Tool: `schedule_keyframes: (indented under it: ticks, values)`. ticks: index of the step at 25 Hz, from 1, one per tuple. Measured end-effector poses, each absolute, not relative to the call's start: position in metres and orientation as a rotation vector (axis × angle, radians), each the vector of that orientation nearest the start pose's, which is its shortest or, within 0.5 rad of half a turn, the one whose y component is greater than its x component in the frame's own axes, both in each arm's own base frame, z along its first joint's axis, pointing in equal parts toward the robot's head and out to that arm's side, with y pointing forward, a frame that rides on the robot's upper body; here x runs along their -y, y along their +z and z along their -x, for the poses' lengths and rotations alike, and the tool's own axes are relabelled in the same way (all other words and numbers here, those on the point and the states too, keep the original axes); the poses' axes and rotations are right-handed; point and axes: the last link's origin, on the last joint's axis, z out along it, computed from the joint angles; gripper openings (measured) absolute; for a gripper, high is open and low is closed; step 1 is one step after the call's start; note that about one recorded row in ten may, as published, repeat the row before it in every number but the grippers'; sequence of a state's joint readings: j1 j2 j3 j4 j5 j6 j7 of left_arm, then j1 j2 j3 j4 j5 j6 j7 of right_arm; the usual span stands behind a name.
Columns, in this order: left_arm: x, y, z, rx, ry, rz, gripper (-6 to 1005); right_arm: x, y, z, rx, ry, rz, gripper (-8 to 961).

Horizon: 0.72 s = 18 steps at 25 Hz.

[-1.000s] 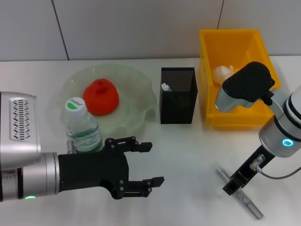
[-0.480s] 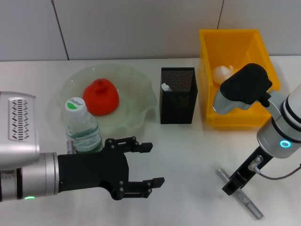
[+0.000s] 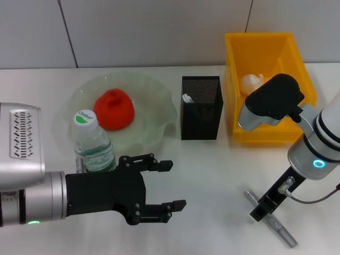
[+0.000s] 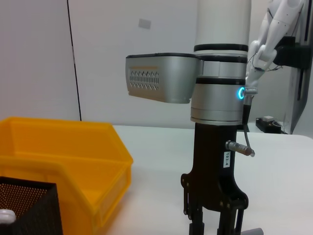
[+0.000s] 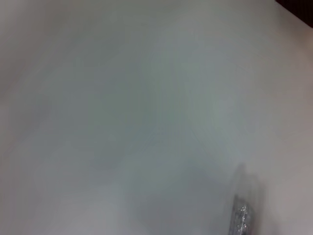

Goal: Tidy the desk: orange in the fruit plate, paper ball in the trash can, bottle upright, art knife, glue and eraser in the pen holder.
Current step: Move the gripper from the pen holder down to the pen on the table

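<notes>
Right gripper [image 3: 264, 208] stands over the art knife [image 3: 271, 219], grip state unclear, needing a firm pinch next; left gripper [image 3: 167, 186] hangs released.

Silver arms, black pincers (2), glowing cyan ring, grey cable.

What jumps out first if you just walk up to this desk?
Probably the yellow bin at the back right, with a paper ball inside, and the orange on the glass plate at the left. In front, the right gripper is down at a silver knife.
</notes>
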<state>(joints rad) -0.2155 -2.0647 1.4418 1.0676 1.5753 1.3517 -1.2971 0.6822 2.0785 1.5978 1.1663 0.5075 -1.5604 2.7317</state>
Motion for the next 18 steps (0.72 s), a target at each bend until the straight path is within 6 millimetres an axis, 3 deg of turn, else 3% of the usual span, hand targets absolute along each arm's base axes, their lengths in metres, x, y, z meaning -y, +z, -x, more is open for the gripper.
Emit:
schedule_keyframes:
  ticks: [4, 10, 18]
  values:
    - [-0.2814, -0.0351, 0.2196, 0.141, -0.639, 2.852, 788, -0.3453, -0.0389, -0.1903, -1.068, -0.764, 2.552, 526]
    - [-0.2815, -0.0352, 0.2195, 0.139, -0.638, 2.853, 788, -0.3465, -0.0395, -0.1891, -1.065, -0.767, 2.554, 406]
    - [-0.2822, -0.0354, 0.2189, 0.135, -0.635, 2.855, 788, -0.3476, -0.0410, -0.1906, -1.070, -0.769, 2.550, 384]
